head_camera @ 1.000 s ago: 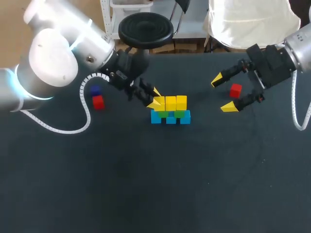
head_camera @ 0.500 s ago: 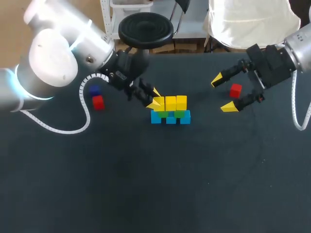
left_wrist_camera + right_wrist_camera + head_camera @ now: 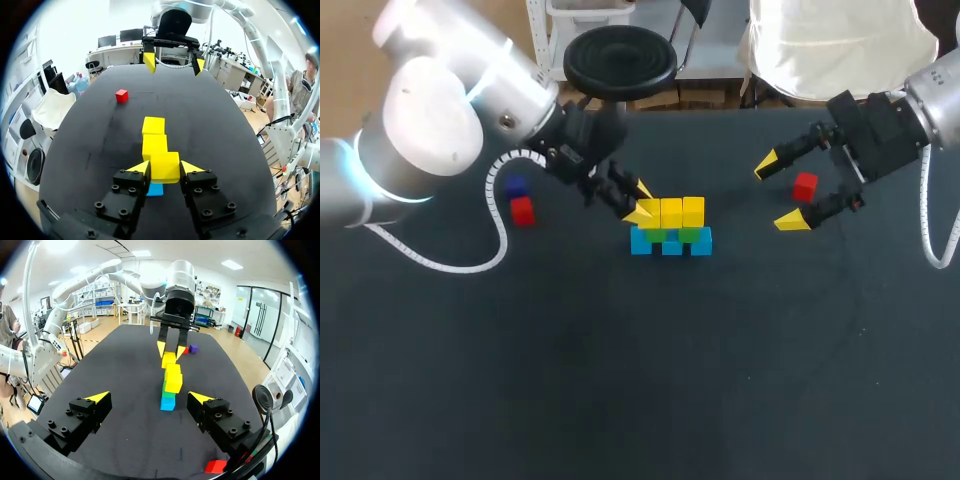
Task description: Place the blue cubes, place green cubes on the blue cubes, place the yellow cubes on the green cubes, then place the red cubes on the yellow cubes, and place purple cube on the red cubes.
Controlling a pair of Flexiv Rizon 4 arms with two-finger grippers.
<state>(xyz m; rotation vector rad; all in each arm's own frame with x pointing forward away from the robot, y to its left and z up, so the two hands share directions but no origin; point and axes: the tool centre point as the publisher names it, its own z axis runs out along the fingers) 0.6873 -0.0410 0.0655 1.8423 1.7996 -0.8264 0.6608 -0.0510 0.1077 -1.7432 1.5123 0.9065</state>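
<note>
Three blue cubes point(image 3: 671, 246) form a row mid-table, with green cubes point(image 3: 690, 235) on them and yellow cubes point(image 3: 693, 211) on top. My left gripper point(image 3: 641, 201) is shut on the leftmost yellow cube point(image 3: 165, 165), which sits at the row's end above a blue cube point(image 3: 155, 190). One red cube point(image 3: 523, 210) and the purple cube point(image 3: 516, 186) lie to the left. Another red cube point(image 3: 805, 186) lies at the right, under my right gripper point(image 3: 779, 193), which hovers open and holds nothing. In the right wrist view this red cube point(image 3: 216, 466) lies beside one finger.
The dark table point(image 3: 620, 380) is bare along its whole near half. A white cable point(image 3: 500, 240) from my left arm loops over the table beside the left red cube.
</note>
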